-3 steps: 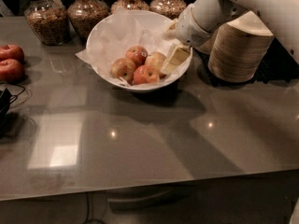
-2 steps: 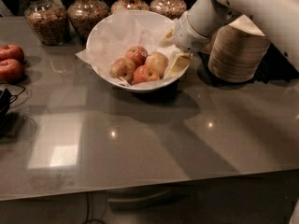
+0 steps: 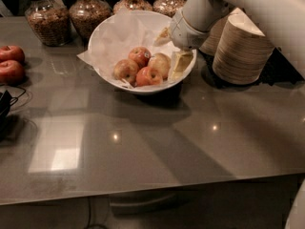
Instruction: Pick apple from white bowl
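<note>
On grey counter (image 3: 143, 142), gripper (image 3: 178, 67) hangs beside yellow-tan, red-blushed apple (image 3: 159, 63) in white bowl (image 3: 102, 37).

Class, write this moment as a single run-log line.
phase: pre-grasp | gripper: inside white bowl, right side, beside yellow-tan apple | status: yellow-tan apple not yet lifted

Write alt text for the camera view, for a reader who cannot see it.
The robot's gripper is down inside the white bowl, beside the yellow-tan apple, one of four there. Glass jars stand behind, stacked tan bowls beside it, two red apples at the counter's left edge.
</note>
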Robot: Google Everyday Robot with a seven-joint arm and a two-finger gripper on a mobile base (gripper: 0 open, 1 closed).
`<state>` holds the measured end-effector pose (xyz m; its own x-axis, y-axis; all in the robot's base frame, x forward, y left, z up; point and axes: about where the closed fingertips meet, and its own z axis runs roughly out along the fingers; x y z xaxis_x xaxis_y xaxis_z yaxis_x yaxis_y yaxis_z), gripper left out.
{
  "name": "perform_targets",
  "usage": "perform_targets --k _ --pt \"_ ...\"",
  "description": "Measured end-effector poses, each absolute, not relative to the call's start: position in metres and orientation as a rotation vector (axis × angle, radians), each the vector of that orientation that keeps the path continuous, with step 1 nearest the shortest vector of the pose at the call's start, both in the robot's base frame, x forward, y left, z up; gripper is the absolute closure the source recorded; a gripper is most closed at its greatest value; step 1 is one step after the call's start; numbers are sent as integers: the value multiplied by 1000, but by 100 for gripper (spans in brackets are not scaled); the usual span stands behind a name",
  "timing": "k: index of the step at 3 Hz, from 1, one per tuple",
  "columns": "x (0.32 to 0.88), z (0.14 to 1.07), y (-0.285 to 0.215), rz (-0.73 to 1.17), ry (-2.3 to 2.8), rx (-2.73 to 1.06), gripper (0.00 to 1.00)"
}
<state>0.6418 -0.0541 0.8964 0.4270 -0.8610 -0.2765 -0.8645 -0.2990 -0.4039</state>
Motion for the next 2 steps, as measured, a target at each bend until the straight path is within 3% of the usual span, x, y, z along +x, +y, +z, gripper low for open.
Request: perform_targets --k 2 --pt "659 942 -43 -78 1386 -2206 20"
